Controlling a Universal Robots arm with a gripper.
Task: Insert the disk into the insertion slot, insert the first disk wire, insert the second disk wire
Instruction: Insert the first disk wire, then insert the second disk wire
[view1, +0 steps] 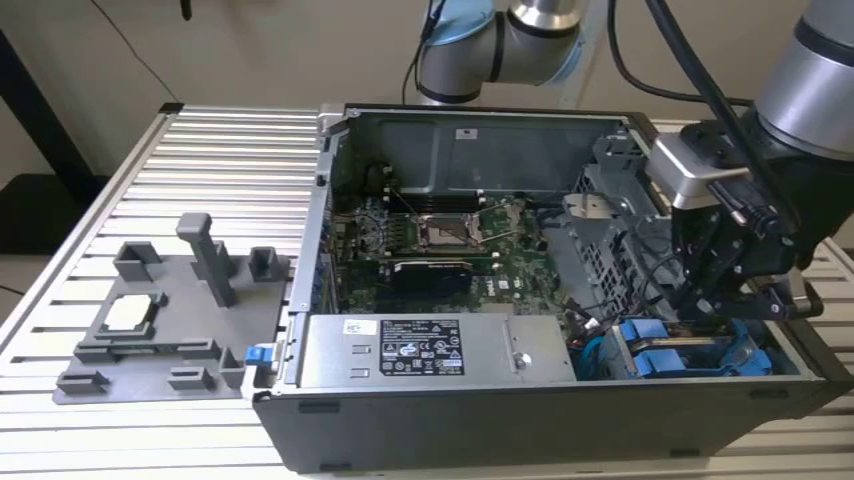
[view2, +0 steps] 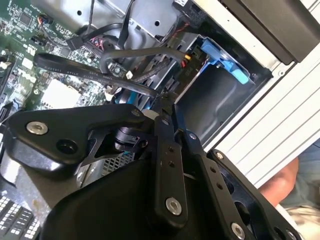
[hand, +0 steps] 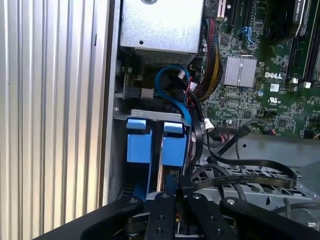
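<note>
Gripper (hand: 172, 189) — fingers drawn together on end of black flat cable (hand: 240, 182). Disk (hand: 175, 145) seated in insertion slot (hand: 150, 115) of grey drive cage — just beside second blue carrier (hand: 138, 142), gripper tips near.

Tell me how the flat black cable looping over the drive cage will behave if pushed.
The flat black cable is probably floppy: it bends in a loose loop over the drive cage. Likely light, being thin. Pushed, it would probably flex aside rather than slide.
</note>
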